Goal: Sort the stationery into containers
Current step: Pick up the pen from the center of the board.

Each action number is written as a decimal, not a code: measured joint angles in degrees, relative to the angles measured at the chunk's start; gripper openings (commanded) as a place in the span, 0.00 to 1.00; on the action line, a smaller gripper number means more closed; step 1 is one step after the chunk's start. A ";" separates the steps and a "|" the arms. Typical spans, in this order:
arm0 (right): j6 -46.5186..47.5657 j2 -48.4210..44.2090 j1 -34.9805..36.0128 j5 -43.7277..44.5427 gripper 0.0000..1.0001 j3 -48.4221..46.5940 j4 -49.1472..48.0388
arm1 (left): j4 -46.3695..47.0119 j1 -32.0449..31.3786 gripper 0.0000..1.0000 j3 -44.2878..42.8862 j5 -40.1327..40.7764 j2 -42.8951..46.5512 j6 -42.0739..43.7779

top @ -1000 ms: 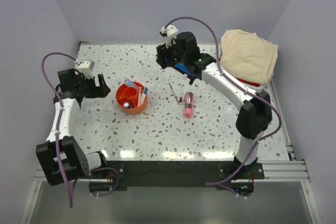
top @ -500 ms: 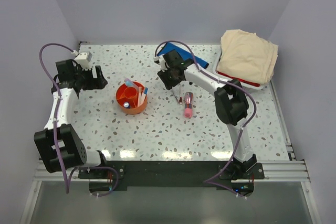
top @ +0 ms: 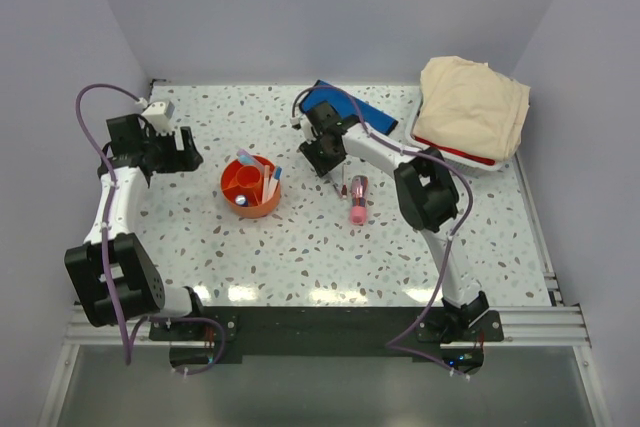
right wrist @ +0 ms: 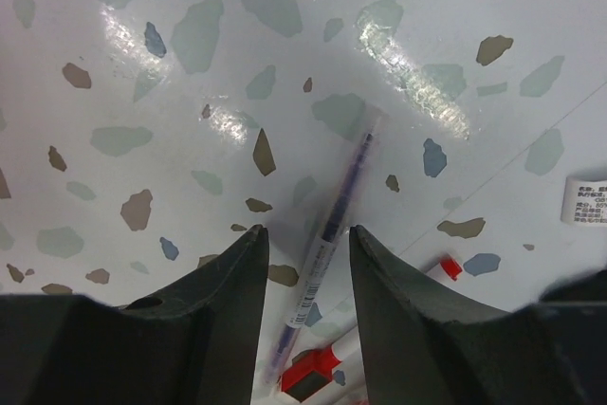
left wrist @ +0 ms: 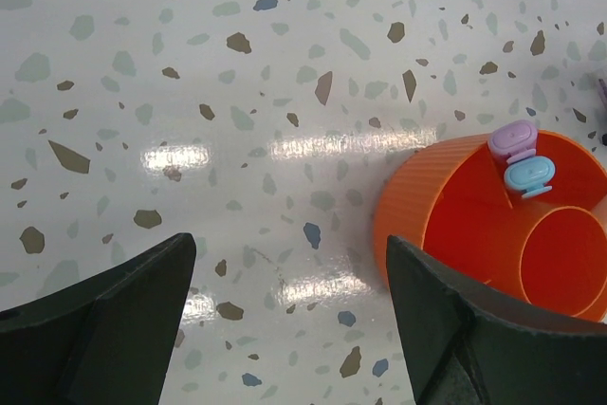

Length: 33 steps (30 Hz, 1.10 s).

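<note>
At the left of the counter [top: 300, 247], the left gripper [top: 185, 152] sits near the orange tub [top: 251, 187]; its jaws stand wide apart with nothing between them. In the left wrist view, a lilac cap [left wrist: 513, 139] and a blue cap [left wrist: 528, 174] stand side by side in one outer compartment of the tub. Right of centre, the right gripper [top: 322, 159] points down at the counter. Its jaws are apart and straddle a thin pen [right wrist: 332, 225] lying flat, not clamped. A pink tube [top: 358, 199] lies just right of the pen. The blue pouch [top: 345, 110] lies behind the right gripper. At far right stands a white basket [top: 455, 155] covered by a beige cloth [top: 470, 107].
</note>
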<state>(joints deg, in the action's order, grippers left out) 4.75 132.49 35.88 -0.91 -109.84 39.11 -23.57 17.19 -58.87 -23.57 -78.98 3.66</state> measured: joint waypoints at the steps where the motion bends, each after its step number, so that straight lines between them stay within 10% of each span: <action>1: 0.00 0.35 -0.04 0.00 0.43 -0.09 0.22 | -0.07 0.07 0.86 0.00 0.00 -0.11 0.00; 12: 0.13 2.19 -0.74 0.28 0.22 -2.47 0.52 | -0.28 0.11 0.86 -1.09 0.00 -1.44 0.00; 16: 0.46 2.27 -1.03 -0.24 0.00 -2.64 0.55 | -0.31 0.11 0.86 -1.16 -0.02 -1.79 -0.02; 33: -2.27 -4.57 -1.42 -11.50 0.00 -2.40 -0.59 | 1.03 0.11 0.85 9.07 -0.22 0.57 -5.03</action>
<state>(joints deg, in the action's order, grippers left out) 2.48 127.92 34.46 -12.40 -112.25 38.52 -22.55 17.30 -49.80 -23.79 -78.41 -1.37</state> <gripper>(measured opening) 0.044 0.853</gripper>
